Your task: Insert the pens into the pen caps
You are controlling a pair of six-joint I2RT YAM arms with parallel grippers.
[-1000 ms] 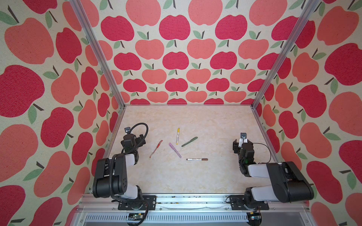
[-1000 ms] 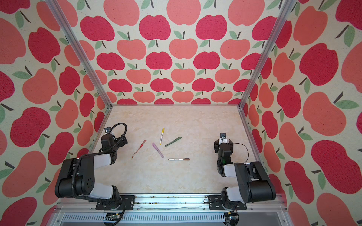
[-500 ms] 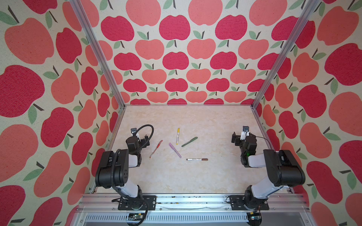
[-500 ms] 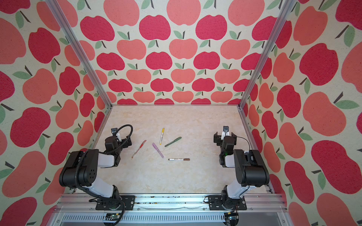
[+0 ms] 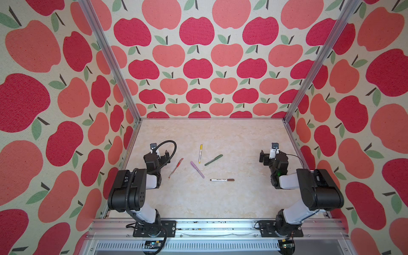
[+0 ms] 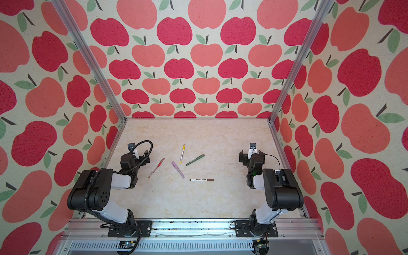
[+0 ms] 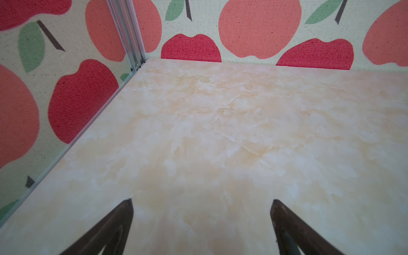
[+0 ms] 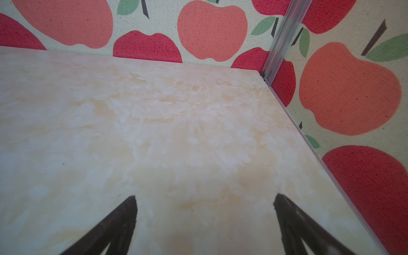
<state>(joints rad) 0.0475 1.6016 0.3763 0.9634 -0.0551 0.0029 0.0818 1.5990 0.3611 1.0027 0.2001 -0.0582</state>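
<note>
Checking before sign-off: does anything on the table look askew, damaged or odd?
Nothing stands out. The red pen, lilac pen, green pen, yellow-capped pen and brown-capped pen lie flat on the table, none crossing, no loose caps visible.

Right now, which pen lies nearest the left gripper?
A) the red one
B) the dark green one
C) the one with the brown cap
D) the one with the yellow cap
A: in both top views the red pen lies right beside the left gripper, nearer to it than the lilac pen.
</note>
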